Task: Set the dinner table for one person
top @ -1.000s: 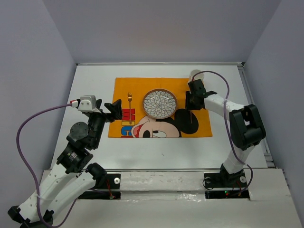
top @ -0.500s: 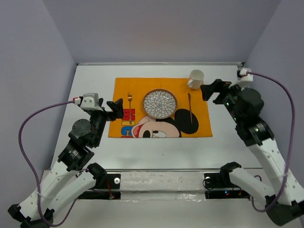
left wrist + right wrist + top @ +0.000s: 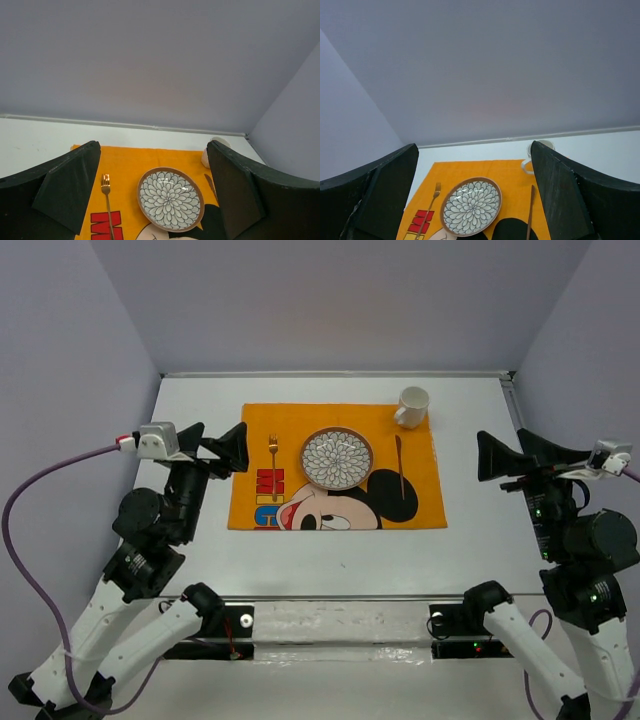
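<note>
Top external: w/ the left gripper [image 3: 228,445] and right gripper [image 3: 510,455] both spread wide, empty, poised off either side of the orange placemat [image 3: 300,420], we judge the main risk is a low sweep back in. The right arm could clip the white mug [image 3: 413,406] at the mat's far-right corner or skid the gold utensil [image 3: 399,465] beside the patterned plate [image 3: 338,459]; the left could knock the fork [image 3: 272,455]. The dinner table [image 3: 330,560], a big matte-white slab w/ thin metal edge rail, lies under everything, arms bolted at its near edge.
</note>
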`<state>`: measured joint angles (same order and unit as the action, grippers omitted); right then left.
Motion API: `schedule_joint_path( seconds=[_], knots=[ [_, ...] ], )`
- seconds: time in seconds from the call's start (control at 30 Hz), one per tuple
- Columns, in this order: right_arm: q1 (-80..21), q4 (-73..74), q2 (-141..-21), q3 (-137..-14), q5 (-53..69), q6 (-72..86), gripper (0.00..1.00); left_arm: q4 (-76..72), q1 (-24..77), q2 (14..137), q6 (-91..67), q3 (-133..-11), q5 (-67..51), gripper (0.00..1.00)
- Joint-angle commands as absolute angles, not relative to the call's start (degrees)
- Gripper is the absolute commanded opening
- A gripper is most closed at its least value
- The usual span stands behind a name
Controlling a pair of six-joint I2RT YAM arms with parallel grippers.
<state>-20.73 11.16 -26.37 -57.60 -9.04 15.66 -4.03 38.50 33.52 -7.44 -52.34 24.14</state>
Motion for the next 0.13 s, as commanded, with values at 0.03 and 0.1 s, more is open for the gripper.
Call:
schedule_joint_path(
  seconds=[0.03,0.1],
  knots=[
    [-21.09,7.91,-24.70,-56.25,-11.42,13.71,1.00,-10.36,38.23,34.63,-6.15,-54.93,23.73,0.99],
    [-21.09,7.65,-25.04,-56.86,-11.69,13.18,1.00,-10.90,38.23,34.98,-5.98,-55.19,23.30,0.99]
  ],
)
